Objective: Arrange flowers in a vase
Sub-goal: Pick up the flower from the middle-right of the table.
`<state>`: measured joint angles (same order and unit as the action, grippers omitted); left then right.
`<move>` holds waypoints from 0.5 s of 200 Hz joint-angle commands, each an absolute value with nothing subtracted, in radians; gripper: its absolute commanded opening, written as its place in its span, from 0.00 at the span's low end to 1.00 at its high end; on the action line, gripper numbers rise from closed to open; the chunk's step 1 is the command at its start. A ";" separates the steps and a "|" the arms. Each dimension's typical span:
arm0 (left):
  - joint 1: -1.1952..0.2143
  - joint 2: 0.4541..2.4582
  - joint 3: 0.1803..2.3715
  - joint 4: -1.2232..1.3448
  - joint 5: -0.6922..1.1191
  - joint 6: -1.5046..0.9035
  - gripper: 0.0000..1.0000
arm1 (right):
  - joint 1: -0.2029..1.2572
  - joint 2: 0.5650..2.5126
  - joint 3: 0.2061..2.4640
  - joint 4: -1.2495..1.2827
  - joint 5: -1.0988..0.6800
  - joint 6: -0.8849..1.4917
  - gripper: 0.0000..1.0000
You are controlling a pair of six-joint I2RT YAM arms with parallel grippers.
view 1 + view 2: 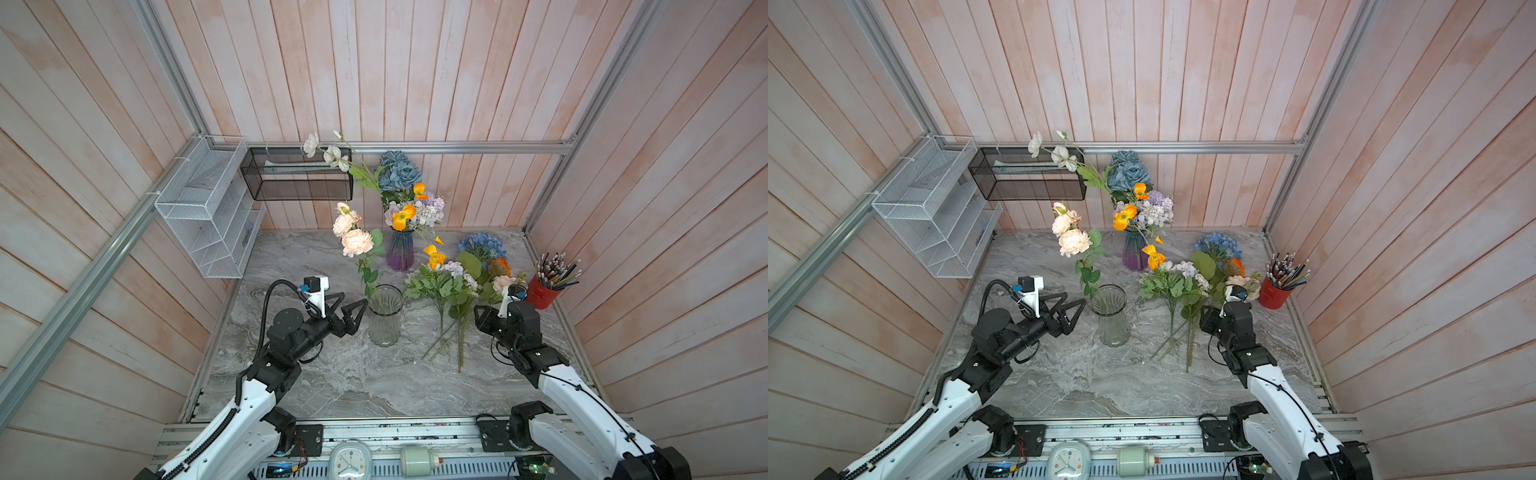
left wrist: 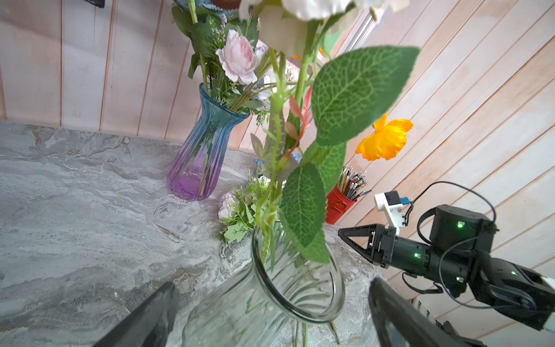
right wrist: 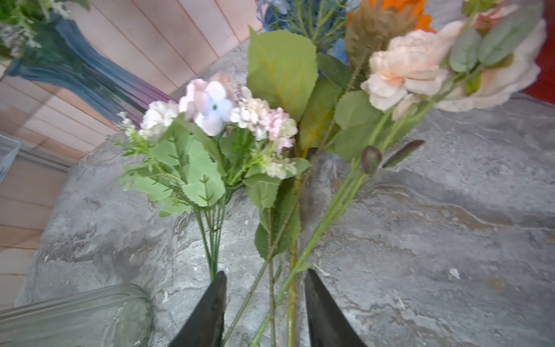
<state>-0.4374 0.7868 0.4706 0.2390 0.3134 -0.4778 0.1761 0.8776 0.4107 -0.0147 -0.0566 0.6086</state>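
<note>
Currently, step in hand: picking one loose stem for the clear vase. Right gripper [image 3: 265, 272]: jaws part-way apart, holding nothing, straddling several crossed stems of the loose flowers [image 3: 210, 126], which lie on the table [image 3: 450, 210] directly ahead of the tips. I judge that closing here would catch more than one stem, so I would shift onto a single stem first, low down and clear of leaves. Left gripper [image 1: 355, 299]: spread wide, empty, just beside the clear vase [image 1: 385, 316], which holds a peach rose stem [image 1: 356, 243]. Room: bare table behind the right jaws; red pencil cup [image 1: 542, 293] near their outer side; clear vase toward the inner side; purple vase [image 1: 400, 251] well ahead.
</note>
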 commanded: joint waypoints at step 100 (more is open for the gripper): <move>-0.441 0.791 0.375 0.388 0.204 -0.479 1.00 | 0.015 1.176 0.373 0.280 -0.367 0.740 0.47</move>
